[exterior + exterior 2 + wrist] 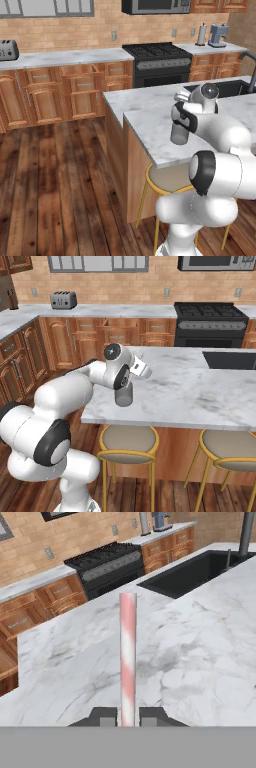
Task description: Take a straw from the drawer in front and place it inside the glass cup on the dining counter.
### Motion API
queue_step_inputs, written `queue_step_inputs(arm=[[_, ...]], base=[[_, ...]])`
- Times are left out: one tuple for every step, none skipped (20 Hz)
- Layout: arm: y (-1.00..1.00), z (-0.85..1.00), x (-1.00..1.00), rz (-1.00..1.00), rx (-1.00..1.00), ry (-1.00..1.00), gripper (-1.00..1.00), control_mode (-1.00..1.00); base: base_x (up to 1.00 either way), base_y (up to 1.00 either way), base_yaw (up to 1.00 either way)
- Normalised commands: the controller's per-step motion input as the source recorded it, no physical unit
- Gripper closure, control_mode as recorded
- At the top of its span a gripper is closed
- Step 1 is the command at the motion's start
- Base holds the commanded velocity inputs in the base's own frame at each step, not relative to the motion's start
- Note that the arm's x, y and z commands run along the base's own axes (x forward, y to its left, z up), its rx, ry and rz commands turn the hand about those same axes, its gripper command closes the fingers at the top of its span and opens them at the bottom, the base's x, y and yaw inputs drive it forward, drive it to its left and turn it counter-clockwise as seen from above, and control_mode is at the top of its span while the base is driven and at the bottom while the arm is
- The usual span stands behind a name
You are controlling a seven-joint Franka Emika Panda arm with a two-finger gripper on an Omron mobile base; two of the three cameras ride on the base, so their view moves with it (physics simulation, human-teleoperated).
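Both base views flank the dining counter (150, 125) from behind; hand view skims its top closely.

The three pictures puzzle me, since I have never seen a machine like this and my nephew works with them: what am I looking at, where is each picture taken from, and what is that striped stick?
This is a rendered kitchen with a white robot arm on a base that can drive. Two pictures come from cameras on that base, behind the arm to its left and right, looking forward over it. The third comes from a camera on the hand, looking along its two dark fingertips. The striped stick is a straw, pink and white, and the hand is shut on its lower end, holding it out over the dining counter, a marble-topped island with stools beneath. On that counter stands a glass cup, right by the arm's wrist. The straw is not in the cup yet. Behind are a black stove, a toaster and a sink.
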Motion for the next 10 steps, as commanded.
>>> queue_step_inputs(arm=[[0.02,0.04,0.00,-0.02,0.00,-0.06,1.00,-1.00],[0.02,0.09,0.00,-0.04,0.00,-0.04,1.00,-1.00],[0.00,0.19,0.00,-0.05,0.00,-0.02,1.00,-1.00],[0.00,0.26,0.00,-0.06,0.00,0.00,1.00,-1.00],[0.00,0.29,0.00,-0.06,0.00,0.00,1.00,-1.00],[0.00,0.33,0.00,-0.06,0.00,0.00,1.00,-1.00],[0.00,0.36,0.00,-0.06,0.00,0.00,1.00,-1.00],[0.00,0.36,0.00,-0.06,0.00,0.00,1.00,-1.00],[0.00,0.45,0.00,-0.07,0.00,0.00,1.00,-1.00],[0.00,0.50,0.00,-0.08,0.00,0.02,1.00,-1.00]], base=[[0.00,0.00,0.00],[0.00,0.00,0.00],[0.00,0.00,0.00],[0.00,0.00,0.00],[0.00,0.00,0.00],[0.00,0.00,0.00],[0.00,0.00,0.00],[0.00,0.00,0.00],[0.00,0.00,0.00],[0.00,0.00,0.00]])
